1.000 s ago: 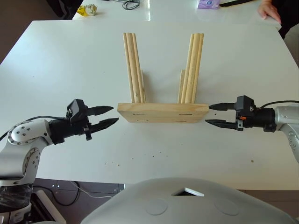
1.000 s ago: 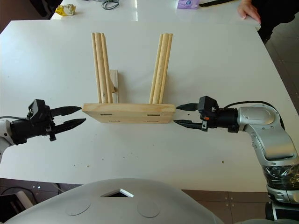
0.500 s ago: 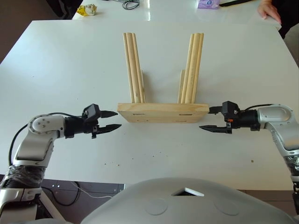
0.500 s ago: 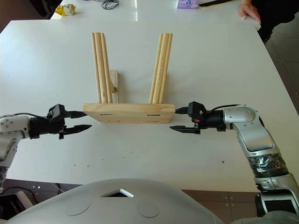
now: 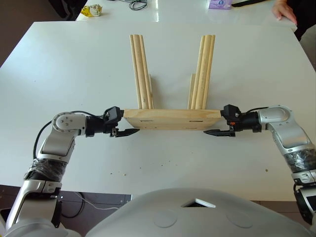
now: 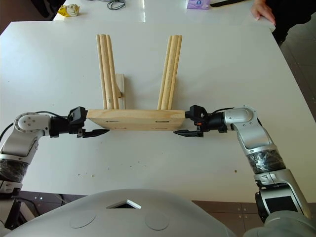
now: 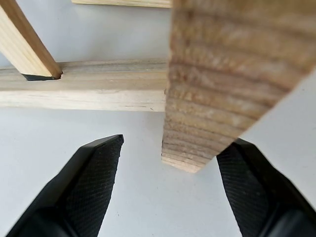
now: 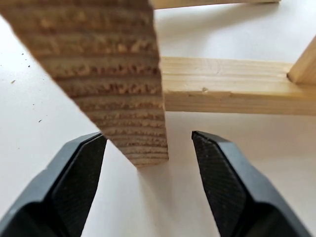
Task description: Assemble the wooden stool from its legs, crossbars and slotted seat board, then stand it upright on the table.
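The wooden stool lies on its side on the white table [image 5: 64, 74]. Its seat board [image 5: 172, 119] stands on edge nearest me, and its legs [image 5: 140, 69] [image 5: 204, 69] point away. At the board's left end is my left gripper [image 5: 124, 123], open, with a finger on each side of the board end [image 7: 222, 84] and a gap on both sides. My right gripper [image 5: 217, 123] is open in the same way around the right end [image 8: 108, 74]. A crossbar [image 7: 84, 89] runs behind the board between the legs.
A yellow wrapper [image 5: 92, 10], cables [image 5: 138, 5] and a purple packet [image 5: 219, 4] lie on the far table. Small crumbs dot the surface near the front edge [image 5: 148, 190]. Bare tabletop stretches to either side of the stool.
Both grippers have moved inward from just off the board's ends, and their open fingers now straddle the two ends of the seat board. The stool has not shifted.
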### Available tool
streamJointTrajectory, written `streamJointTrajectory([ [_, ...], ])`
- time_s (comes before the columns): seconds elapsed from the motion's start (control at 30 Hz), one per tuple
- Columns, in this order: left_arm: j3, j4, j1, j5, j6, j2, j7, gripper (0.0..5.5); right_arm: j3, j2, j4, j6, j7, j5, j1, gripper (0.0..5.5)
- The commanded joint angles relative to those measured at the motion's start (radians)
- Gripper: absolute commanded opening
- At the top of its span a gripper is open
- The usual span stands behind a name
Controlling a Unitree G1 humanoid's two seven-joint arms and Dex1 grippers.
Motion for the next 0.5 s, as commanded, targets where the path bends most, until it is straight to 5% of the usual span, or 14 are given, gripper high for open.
streamJointTrajectory([
  [0.03,-0.021,0.027,-0.022,0.018,-0.030,-0.011,-0.013,3.33,0.011,0.018,0.033,-0.019,0.000,-0.018,-0.031,3.17],
  [0.27,-0.029,0.043,-0.011,0.020,-0.060,-0.017,-0.033,3.33,0.005,0.019,0.056,-0.030,0.013,-0.024,-0.028,3.17],
  [0.5,-0.024,0.064,-0.023,0.020,-0.074,-0.036,-0.010,2.78,0.011,0.025,0.047,-0.025,0.031,-0.018,-0.021,2.20],
])
